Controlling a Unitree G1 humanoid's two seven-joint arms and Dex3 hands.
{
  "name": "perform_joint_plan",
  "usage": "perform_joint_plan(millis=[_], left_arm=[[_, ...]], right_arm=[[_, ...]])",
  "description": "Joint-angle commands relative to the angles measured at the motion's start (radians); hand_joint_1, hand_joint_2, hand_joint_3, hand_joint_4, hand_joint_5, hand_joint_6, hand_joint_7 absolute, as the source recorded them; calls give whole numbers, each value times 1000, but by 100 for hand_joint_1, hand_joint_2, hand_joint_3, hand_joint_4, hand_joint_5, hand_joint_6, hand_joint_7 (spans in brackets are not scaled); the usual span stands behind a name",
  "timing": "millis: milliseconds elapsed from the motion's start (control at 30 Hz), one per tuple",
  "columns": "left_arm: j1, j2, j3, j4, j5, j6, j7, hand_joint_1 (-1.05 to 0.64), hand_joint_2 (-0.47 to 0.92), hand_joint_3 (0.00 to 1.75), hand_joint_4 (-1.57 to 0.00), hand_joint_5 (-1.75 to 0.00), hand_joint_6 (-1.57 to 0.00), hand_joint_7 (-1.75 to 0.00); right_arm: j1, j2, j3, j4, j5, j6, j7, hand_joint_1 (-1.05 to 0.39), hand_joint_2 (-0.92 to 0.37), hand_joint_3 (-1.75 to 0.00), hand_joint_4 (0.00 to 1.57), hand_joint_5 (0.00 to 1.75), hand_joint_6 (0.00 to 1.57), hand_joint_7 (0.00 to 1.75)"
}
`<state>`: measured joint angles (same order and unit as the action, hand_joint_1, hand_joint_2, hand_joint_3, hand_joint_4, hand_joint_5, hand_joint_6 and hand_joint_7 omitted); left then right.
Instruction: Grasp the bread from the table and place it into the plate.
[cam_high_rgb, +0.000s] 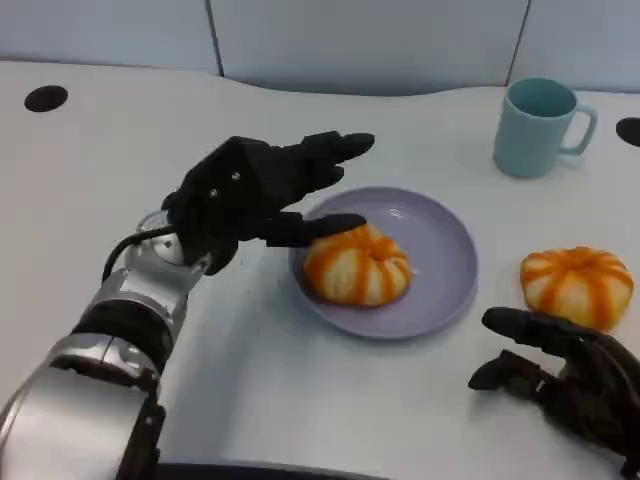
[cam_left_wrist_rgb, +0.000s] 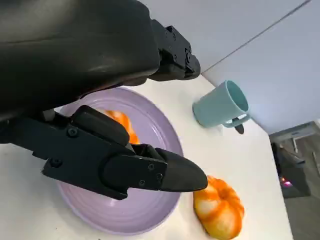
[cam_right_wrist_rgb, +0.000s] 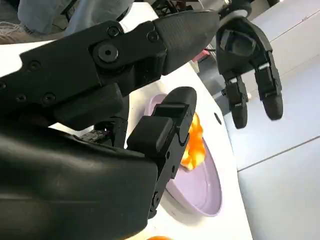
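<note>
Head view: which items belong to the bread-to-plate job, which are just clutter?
Job:
- bread in the plate
- bread on the table, by the right hand
- purple plate
- left hand, open above the plate's edge

Clutter:
- teal mug

The left arm (cam_high_rgb: 110, 350) reaches forward from the lower left of the head view, its silver forearm angled up toward the middle of the table. The left hand (cam_high_rgb: 250, 195) hangs raised above the table with fingers (cam_high_rgb: 330, 150) stretched out and apart, thumb extended below them, holding nothing. The right hand (cam_high_rgb: 565, 375) sits low at the lower right, its fingers loosely spread and slightly curled, holding nothing. It does not touch the tabletop.
</note>
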<state>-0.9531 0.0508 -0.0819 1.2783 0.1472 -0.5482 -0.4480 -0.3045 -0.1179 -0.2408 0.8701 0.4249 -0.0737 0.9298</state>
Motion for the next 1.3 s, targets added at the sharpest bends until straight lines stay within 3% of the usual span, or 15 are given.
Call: perform_joint_plan(millis=[33, 133, 200, 367, 600, 800, 1067, 1133, 1167, 1233, 1300], left_arm=[[51, 19, 108, -44, -127, -12, -82, -75, 92, 31, -13, -34, -24, -3], [81, 17, 153, -65, -181, -5, -104, -75, 92, 33, -15, -36, -25, -3], [111, 12, 198, -83, -234, 8, -120, -72, 92, 32, -29, -43, -36, -8], [167, -6, 298, -127, -377, 80, -212, -66, 92, 25, -43, -51, -47, -11], [244, -16, 393, -222, -536, 234, -307, -57, 92, 21, -44, -72, -58, -8], [305, -13, 409, -314, -577, 329, -309, -56, 92, 20, -46, -75, -61, -8], [476, -11, 406, -555, -621, 526, -255, -51, 92, 23, -53, -95, -74, -12], [524, -12, 392, -609, -614, 541, -249, -48, 92, 21, -48, -115, -78, -17], [549, -14, 385, -636, -611, 549, -246, -47, 92, 22, -42, -128, -72, -33], [587, -17, 375, -681, -613, 566, -235, -45, 92, 25, -34, -144, -46, -81], [623, -18, 364, -723, -613, 593, -219, -46, 92, 28, -32, -147, -39, -93]], right_arm=[[15, -12, -7, 21, -10, 9, -17, -41, -92, -8, 54, 114, 97, 1], [14, -11, -8, 24, -8, 4, -14, -41, -92, -7, 55, 114, 97, 1], [16, -9, -9, 22, -6, 3, -14, -42, -92, -7, 55, 114, 97, 2], [19, -12, -8, 19, -8, 2, -7, -42, -92, -7, 55, 113, 96, 1], [18, -15, -10, 21, -10, 11, -12, -43, -92, -7, 56, 112, 97, 2], [19, -15, -10, 21, -11, 10, -13, -42, -92, -7, 56, 112, 97, 2], [18, -15, -9, 16, -11, 10, -13, -42, -92, -8, 57, 111, 97, 2], [16, -15, -9, 20, -12, 7, -13, -41, -92, -10, 56, 110, 97, 1], [15, -15, -10, 22, -13, 5, -14, -41, -92, -9, 56, 110, 97, 2], [14, -14, -10, 23, -13, 5, -14, -41, -92, -9, 57, 110, 97, 2], [12, -14, -9, 22, -14, 8, -14, -41, -92, -9, 57, 110, 97, 1]])
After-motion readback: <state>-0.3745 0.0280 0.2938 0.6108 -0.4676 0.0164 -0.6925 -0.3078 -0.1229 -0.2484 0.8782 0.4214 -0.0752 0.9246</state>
